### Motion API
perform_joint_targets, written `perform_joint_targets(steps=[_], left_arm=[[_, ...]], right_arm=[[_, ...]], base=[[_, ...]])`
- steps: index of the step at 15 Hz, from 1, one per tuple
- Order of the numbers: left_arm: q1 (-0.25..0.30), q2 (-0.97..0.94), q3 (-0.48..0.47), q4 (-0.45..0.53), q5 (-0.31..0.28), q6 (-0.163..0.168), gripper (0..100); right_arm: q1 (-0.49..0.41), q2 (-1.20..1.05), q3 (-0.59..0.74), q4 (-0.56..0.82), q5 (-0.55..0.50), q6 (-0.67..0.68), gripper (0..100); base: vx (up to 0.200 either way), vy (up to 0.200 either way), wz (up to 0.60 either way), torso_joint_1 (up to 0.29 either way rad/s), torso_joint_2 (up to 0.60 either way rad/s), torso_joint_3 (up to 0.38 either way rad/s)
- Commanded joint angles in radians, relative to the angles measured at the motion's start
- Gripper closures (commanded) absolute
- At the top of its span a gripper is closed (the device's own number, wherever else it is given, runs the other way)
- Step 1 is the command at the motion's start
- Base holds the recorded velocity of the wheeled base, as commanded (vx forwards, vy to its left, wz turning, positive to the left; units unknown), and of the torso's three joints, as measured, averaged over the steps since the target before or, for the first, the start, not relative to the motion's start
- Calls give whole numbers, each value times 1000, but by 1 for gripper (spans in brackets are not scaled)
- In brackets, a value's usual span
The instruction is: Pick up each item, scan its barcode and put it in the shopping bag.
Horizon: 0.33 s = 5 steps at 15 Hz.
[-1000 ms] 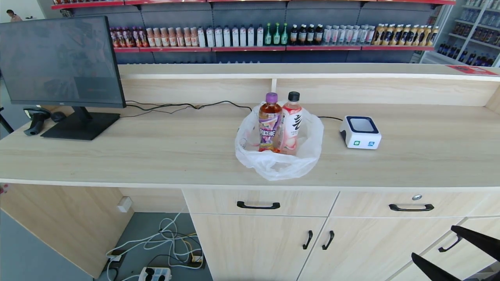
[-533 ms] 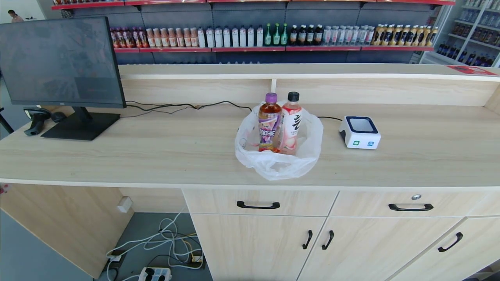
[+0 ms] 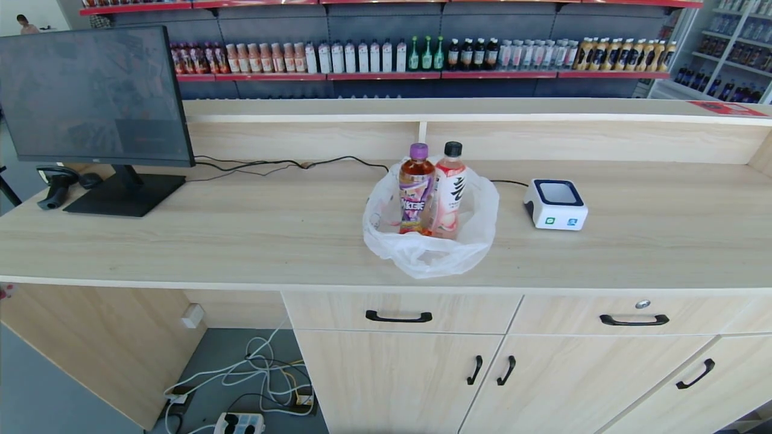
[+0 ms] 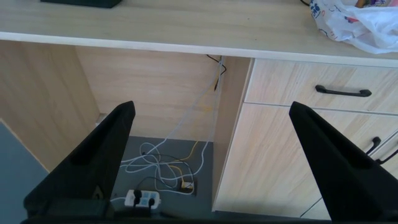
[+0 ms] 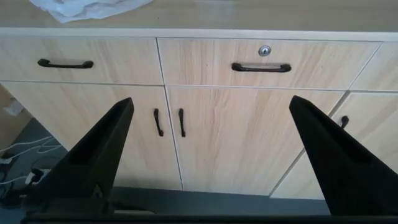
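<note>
A white plastic shopping bag (image 3: pixel 429 241) sits open on the wooden counter (image 3: pixel 241 235). Two bottles stand upright inside it: an amber one with a purple cap (image 3: pixel 415 190) and a pink one with a black cap (image 3: pixel 450 190). To the right of the bag rests a small white barcode scanner (image 3: pixel 555 204) with a dark window. My left gripper (image 4: pixel 214 155) hangs open below counter height, facing the cabinet side and the bag's edge (image 4: pixel 354 22). My right gripper (image 5: pixel 211 155) is open too, low before the cabinet doors (image 5: pixel 180 124), holding nothing.
A monitor (image 3: pixel 93 96) stands at the counter's left end, with a handheld scanner (image 3: pixel 55 184) beside it. Cables run along the back. A raised ledge (image 3: pixel 470 111) borders the far side. Drawers with black handles (image 3: pixel 398 316) sit below. Loose wires and a power strip (image 3: pixel 241 422) lie on the floor.
The right gripper's fingers, seen at the lower right corner of the head view a second ago, have dropped out of that view. The bag, bottles and scanner have not moved.
</note>
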Motion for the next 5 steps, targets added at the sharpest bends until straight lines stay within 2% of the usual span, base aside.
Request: perform_joint_targets(steps=[1, 5], left_arm=[[0, 0, 0, 0, 0, 0, 0], [0, 0, 0, 1, 0, -5, 0]], right_arm=[[1, -5, 1, 1, 0, -3, 0], [1, -5, 1, 1, 0, 0, 0]], base=[[0, 0, 0, 0, 0, 0], [0, 0, 0, 0, 0, 0]])
